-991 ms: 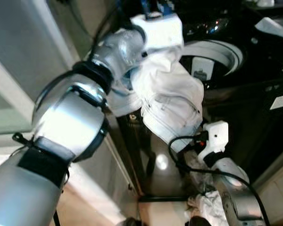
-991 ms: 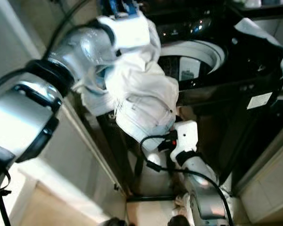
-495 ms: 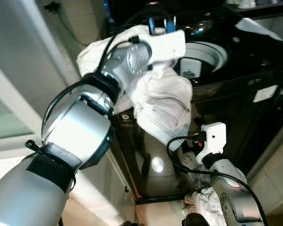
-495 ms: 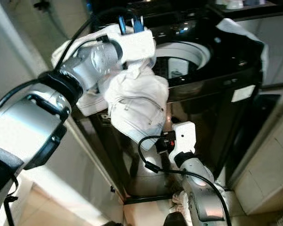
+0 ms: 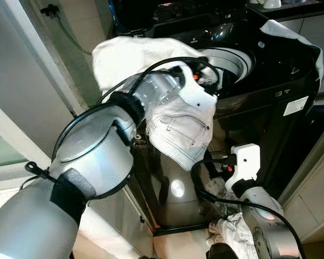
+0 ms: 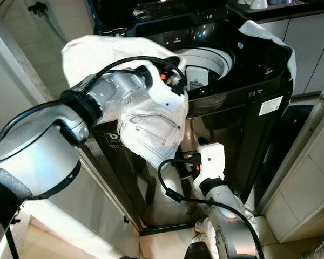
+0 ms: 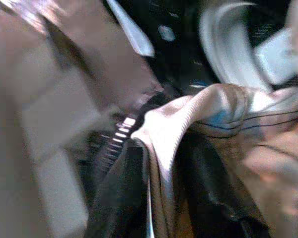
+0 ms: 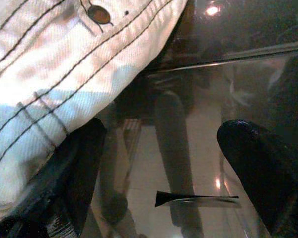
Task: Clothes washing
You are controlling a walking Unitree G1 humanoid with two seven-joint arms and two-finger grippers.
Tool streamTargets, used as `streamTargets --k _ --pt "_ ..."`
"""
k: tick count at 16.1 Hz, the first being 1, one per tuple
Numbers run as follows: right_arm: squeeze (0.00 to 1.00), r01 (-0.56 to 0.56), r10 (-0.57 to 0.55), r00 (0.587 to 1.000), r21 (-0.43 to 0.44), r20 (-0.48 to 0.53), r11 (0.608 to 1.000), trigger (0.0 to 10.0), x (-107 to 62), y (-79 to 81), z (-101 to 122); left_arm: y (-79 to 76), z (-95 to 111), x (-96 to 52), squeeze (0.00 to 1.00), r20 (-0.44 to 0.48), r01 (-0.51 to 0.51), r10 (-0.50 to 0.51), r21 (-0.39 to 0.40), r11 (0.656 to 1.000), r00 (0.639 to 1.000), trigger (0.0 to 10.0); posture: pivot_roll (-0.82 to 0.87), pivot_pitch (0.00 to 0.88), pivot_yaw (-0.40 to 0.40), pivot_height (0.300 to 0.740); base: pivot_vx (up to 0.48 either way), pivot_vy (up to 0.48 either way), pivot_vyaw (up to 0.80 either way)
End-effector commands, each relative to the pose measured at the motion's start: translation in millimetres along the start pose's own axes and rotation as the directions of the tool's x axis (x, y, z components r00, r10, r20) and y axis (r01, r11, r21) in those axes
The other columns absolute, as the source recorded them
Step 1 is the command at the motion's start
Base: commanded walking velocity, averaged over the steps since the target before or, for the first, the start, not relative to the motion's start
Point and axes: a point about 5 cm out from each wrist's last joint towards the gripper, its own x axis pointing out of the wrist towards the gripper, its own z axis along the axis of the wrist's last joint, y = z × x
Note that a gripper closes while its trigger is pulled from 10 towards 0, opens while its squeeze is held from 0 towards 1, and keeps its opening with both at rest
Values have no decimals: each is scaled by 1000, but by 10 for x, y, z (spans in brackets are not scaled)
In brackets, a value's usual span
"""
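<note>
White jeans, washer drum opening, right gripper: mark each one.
white jeans (image 6: 151,127), right eye view, on the stitched pocket panel.
washer drum opening (image 6: 205,62), right eye view, on the inner wall.
right gripper (image 8: 159,163), right wrist view, between its open fingertips.

- A grey wall (image 5: 27,70) stands to the left, with a dark cable (image 5: 70,38) running down it from a fitting near the top.
- Pale cabinets (image 6: 308,38) stand at the back right.
- The tiled floor (image 6: 167,243) is pale.
- White cups (image 6: 251,3) sit on the dark counter (image 6: 275,8) at the top right.
</note>
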Motion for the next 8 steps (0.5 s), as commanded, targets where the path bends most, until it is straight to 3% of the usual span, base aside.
streamTargets --k 1,4,6,7,8 --pt "0 -9 9 1000 6 25 1000 10000 1 53 65 300 -88 26 1000 17 -144 143 72 987 990 10000 -386 0 219 719 0 0 0" --pt "0 -6 5 1000 5 24 1000 10000 -21 26 70 620 -220 9 1000 3 -305 306 79 949 952 10000 -377 0 210 719 0 0 0" --pt "0 -5 5 1000 4 21 1000 10000 -21 18 65 729 -284 3 1000 -38 -333 333 25 943 942 10000 -376 0 209 719 0 0 0" --pt "0 -8 7 1000 4 21 1000 10000 1 32 69 730 -509 -23 1000 -296 -335 204 -507 794 933 10000 -376 0 209 719 0 0 0" --pt "0 -8 8 1000 5 22 1000 10000 6 37 71 688 -555 -36 1000 -327 -335 147 -648 684 933 10000 -376 0 209 719 0 0 0"
